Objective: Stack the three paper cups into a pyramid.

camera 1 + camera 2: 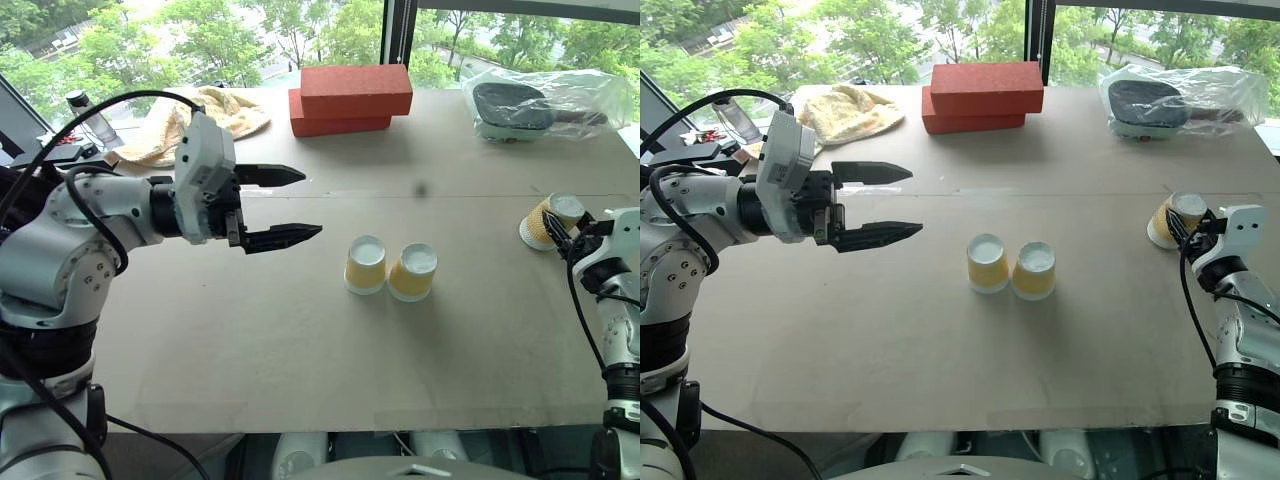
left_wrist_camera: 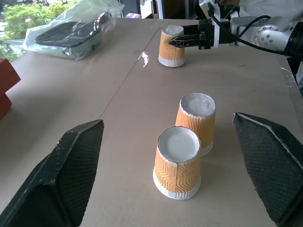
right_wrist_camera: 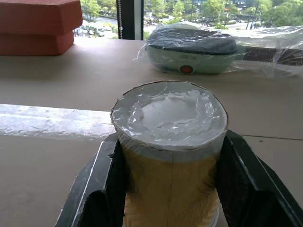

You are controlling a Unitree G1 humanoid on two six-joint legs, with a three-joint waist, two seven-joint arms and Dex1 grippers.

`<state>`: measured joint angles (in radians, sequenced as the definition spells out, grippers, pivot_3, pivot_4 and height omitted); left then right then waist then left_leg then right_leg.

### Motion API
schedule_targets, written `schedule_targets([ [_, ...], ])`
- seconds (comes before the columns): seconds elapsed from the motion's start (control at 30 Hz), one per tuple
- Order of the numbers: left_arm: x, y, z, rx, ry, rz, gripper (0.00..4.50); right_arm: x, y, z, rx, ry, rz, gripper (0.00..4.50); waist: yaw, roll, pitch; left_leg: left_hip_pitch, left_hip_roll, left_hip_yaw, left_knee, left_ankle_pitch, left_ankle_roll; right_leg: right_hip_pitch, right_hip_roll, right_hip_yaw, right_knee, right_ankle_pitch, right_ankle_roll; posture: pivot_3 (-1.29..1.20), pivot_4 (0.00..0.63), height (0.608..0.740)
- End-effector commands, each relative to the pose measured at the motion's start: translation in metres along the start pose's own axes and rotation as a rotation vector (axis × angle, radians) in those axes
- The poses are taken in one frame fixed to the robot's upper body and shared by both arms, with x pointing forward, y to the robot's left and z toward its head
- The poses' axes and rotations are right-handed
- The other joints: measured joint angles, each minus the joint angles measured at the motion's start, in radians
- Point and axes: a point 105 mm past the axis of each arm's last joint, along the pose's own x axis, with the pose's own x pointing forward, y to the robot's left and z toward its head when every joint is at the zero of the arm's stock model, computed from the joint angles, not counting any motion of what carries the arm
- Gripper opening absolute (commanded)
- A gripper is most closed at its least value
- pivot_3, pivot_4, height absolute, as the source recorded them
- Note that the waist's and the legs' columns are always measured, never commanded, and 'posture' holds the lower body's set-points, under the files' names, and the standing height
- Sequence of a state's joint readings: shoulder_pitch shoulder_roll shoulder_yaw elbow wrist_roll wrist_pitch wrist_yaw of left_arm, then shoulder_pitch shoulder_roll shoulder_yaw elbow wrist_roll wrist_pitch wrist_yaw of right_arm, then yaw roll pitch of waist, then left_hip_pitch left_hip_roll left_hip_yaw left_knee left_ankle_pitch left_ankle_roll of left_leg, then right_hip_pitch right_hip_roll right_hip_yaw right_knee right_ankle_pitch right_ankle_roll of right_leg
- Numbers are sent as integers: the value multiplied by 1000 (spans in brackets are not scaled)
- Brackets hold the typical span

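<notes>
Two of the paper cups [image 1: 366, 264] [image 1: 413, 272] stand base-up side by side, touching, in the middle of the table; they also show as a near cup [image 2: 177, 163] and a farther cup [image 2: 196, 120]. The third cup [image 1: 550, 220] stands base-up near the right edge. My right gripper [image 1: 560, 236] is shut on that cup [image 3: 170, 142], one finger [image 3: 102, 184] pressed on each ribbed side. To the left of the pair and above the table hovers my left gripper [image 1: 311, 204], open and pointing toward them with nothing between its fingers [image 2: 71, 170].
Two stacked red bricks [image 1: 350, 98] lie at the far middle. A yellow cloth [image 1: 215, 115] is at the far left, and an appliance in a plastic bag [image 1: 540, 105] at the far right. The table's right edge [image 1: 625, 150] runs close to the third cup.
</notes>
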<state>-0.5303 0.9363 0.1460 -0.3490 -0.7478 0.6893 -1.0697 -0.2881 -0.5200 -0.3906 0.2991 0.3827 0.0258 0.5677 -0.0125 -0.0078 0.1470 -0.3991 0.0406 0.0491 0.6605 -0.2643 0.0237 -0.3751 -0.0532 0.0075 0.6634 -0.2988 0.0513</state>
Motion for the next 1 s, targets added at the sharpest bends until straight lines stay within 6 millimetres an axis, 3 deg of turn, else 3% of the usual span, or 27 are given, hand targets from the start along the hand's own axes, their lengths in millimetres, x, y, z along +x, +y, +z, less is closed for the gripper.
schedule_targets([
  [0.03, -8, -3, 11, 60, -8, 3, 4500, 8, 40, 51, 13, -140, 230, 2075, -2, 0, 0, 0, 0, 0, 0, 0, 0, 0, 0, 1, 0, 0, 0, 0, 150, 730],
  [0.13, -13, -12, 5, 50, 32, -34, 4500, 3, 101, 88, 105, -197, 536, 2075, -7, 1, 0, 0, 2, 1, -1, 0, 0, -2, 1, 3, 1, 0, 0, 0, 150, 730],
  [0.23, -17, -19, 1, 46, 53, -57, 4500, -10, 145, 109, 154, -168, 769, 2075, -2, 0, 1, 0, 3, 0, -3, 0, 0, -2, 2, 4, 0, 0, 0, 0, 150, 730],
  [0.3, -20, -26, 0, 40, 57, -82, 4500, -22, 169, 116, 157, -125, 918, 2075, 5, -1, 1, 0, 3, 0, -3, -1, 1, -2, 2, 3, 0, 0, 0, 0, 150, 730],
  [0.43, -23, -35, -4, 27, 65, -104, 4500, -31, 197, 119, 97, -80, 1063, 2075, 7, -5, 3, 0, 2, 0, -3, -2, 3, -2, 0, 3, 0, 0, 0, 0, 150, 730],
  [0.57, -23, -38, -6, 29, 68, -102, 4500, -28, 211, 111, 32, -54, 1114, 2075, 5, -6, 3, 0, 1, -1, -2, -3, 5, -2, 0, 3, 0, 0, 0, 0, 150, 730],
  [0.77, -23, -39, -5, 41, 78, -96, 4500, -21, 212, 89, -84, -6, 1121, 2075, 2, -6, 4, -1, 1, 0, -2, -3, 5, -2, 1, 2, 0, 0, 0, 0, 150, 730],
  [1.0, -22, -38, -5, 46, 78, -90, 4500, -13, 212, 88, -110, -41, 1101, 2075, 2, -6, 4, 0, 1, 0, -2, -3, 4, -2, 1, 0, 0, 0, 0, 0, 150, 730],
])
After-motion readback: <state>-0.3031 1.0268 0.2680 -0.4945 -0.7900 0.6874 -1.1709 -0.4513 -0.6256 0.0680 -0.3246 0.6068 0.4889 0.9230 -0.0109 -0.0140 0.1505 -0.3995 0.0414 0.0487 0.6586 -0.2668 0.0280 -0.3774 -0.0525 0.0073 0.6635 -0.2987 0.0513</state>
